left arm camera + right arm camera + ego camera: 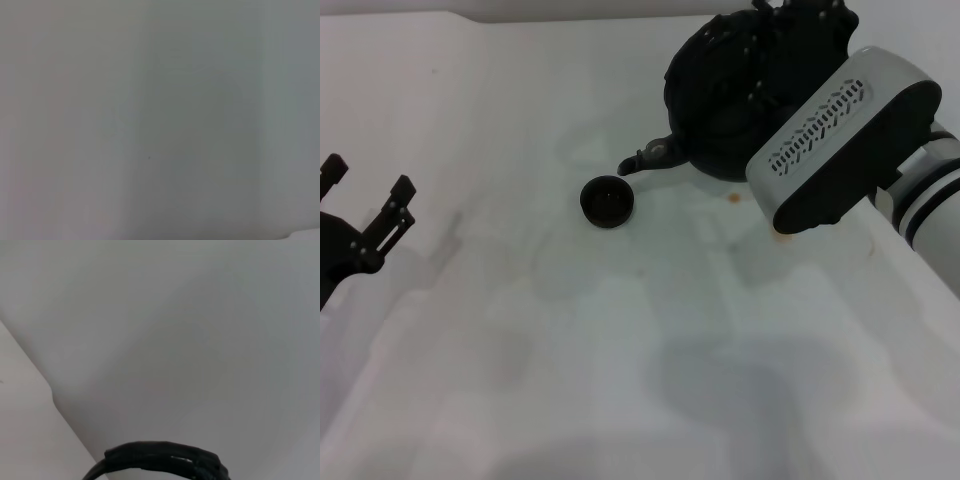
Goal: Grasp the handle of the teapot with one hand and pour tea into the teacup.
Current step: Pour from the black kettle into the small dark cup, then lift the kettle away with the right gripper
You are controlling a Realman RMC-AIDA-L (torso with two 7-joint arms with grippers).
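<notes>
Head view: we see the teapot point(720, 105) at the far right of the white table point(520, 350), spout aimed at the teacup point(608, 201) just beside it.
Right gripper point(800, 20): we find it over the pot's top; we cannot tell its finger state.
Handle point(162, 460): our right wrist view shows its black arch close up.
Left gripper point(365, 210): we see it parked at the left edge, fingers spread, holding nothing.

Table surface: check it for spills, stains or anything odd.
Two small orange-brown spots mark the white table: one just in front of the teapot, another under the right arm's edge. They look like dried tea drips. The teacup stands upright below the spout; nothing else stands out.
</notes>
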